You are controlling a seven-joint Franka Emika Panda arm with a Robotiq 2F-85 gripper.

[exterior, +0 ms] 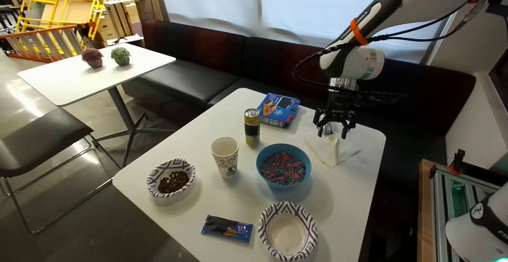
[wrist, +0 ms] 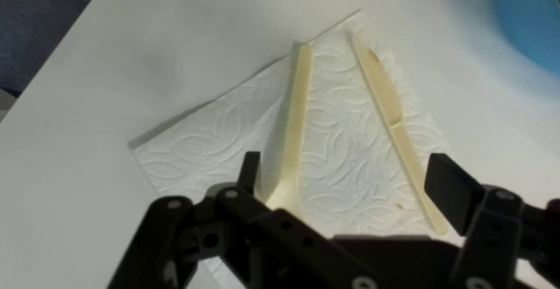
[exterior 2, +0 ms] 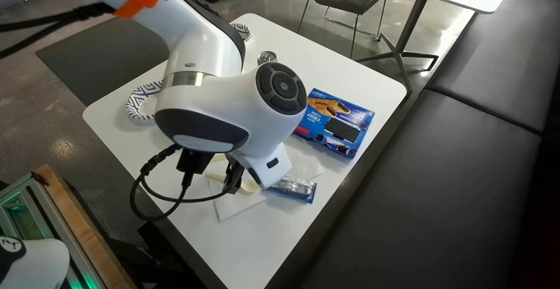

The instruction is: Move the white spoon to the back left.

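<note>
The white spoon (exterior: 335, 151), pale cream in tint, lies on a flat white napkin (wrist: 341, 149). In the wrist view its handle (wrist: 297, 114) points up the picture, and its bowl end is partly hidden by the gripper's left finger. In an exterior view its bowl (exterior 2: 250, 187) shows beside the arm. A similar pale knife (wrist: 402, 135) lies on the napkin to its right. My gripper (wrist: 345, 179) is open and empty above the napkin, with the spoon and the knife's handle between its fingers. In an exterior view the gripper (exterior: 332, 135) hangs over the spoon's bowl end.
A blue bowl (exterior: 282, 147) of cereal stands close to the napkin. A blue box (exterior: 279, 109), a can (exterior: 252, 129) and a paper cup (exterior: 225, 158) stand beyond it. A shiny blue packet (exterior 2: 302, 188) lies near the spoon's bowl. Patterned bowls (exterior: 287, 236) sit further off.
</note>
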